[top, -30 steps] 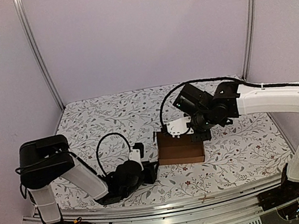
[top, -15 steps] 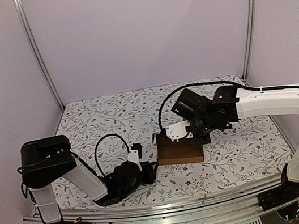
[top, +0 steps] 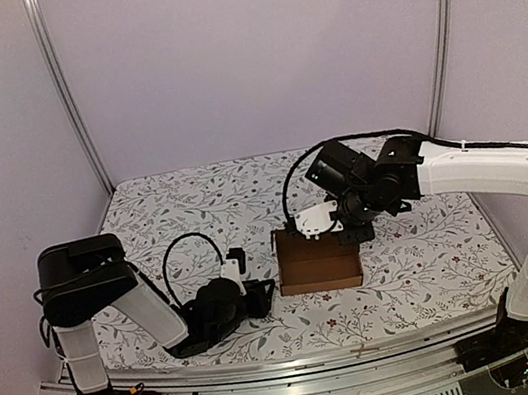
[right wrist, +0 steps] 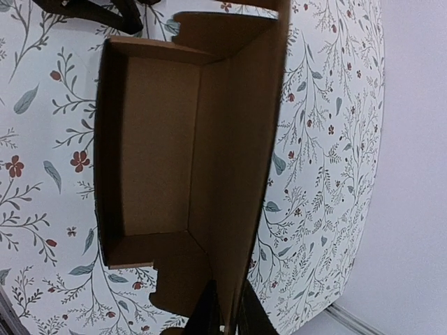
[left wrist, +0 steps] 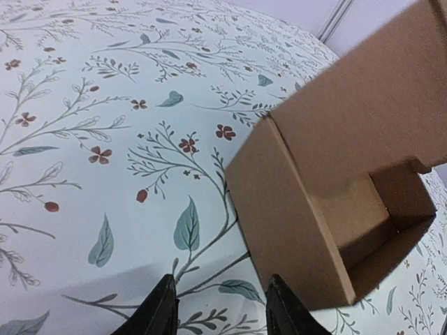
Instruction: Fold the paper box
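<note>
Fingers of my right gripper [right wrist: 227, 310] are opening at the box's [right wrist: 157, 132] thin far wall. The box is plain matte brown cardboard, an open-topped rectangular tray on the floral cloth [left wrist: 84, 139]. My left gripper [left wrist: 220, 310] lies low just left of the box, fingers spread and empty, facing its end wall.

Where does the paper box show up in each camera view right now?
Top external: paper box at centre, between both arms.
Left wrist: box fills the right half.
Right wrist: box centre-left, open interior facing camera.
Shared landmark: floral cloth under it in all views.
</note>
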Tool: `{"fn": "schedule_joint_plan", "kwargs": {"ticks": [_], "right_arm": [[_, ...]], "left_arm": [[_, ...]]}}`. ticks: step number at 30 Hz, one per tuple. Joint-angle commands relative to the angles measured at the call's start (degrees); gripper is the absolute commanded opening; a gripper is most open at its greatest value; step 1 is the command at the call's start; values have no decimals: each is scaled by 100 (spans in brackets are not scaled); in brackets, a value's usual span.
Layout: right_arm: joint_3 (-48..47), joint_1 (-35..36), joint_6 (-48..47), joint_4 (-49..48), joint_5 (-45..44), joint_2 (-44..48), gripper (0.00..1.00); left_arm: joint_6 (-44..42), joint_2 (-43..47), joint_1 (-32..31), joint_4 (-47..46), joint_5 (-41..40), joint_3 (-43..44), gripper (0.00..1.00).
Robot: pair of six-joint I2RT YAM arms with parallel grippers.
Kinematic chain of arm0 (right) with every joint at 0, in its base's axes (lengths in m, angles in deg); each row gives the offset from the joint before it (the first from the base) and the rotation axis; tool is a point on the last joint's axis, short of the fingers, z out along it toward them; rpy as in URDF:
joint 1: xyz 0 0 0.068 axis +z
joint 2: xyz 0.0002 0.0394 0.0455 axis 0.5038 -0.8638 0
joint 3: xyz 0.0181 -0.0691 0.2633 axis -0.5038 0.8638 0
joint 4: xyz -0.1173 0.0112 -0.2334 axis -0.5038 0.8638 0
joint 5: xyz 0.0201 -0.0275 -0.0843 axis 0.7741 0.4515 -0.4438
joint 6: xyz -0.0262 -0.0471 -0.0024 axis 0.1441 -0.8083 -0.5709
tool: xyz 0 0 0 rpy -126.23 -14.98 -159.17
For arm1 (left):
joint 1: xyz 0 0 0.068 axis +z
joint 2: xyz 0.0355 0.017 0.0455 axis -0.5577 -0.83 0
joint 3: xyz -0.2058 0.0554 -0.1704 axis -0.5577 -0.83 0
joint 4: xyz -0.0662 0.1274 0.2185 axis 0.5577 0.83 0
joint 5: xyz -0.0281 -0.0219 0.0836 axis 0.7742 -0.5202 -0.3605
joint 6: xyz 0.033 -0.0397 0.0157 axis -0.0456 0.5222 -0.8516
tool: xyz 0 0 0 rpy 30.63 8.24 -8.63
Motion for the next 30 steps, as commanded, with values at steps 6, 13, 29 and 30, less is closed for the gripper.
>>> {"fn": "schedule_joint_plan", "kwargs": {"ticks": [6,13,29,30], "right_arm": [[-155,-188,-332,582,304,-175,6],[100,-185,-121,487,248,-235,1],[48,-146,-11,491,191,6,4],[48,-134,8,498,194,13,4]], "left_arm": [[-35,-307,291,-314,351,98,42],[14,-145,281,-1141,831,-307,43],[-974,560,364,-1265,1713,-397,49],[-987,540,364,-1163,1771,-283,48]]}}
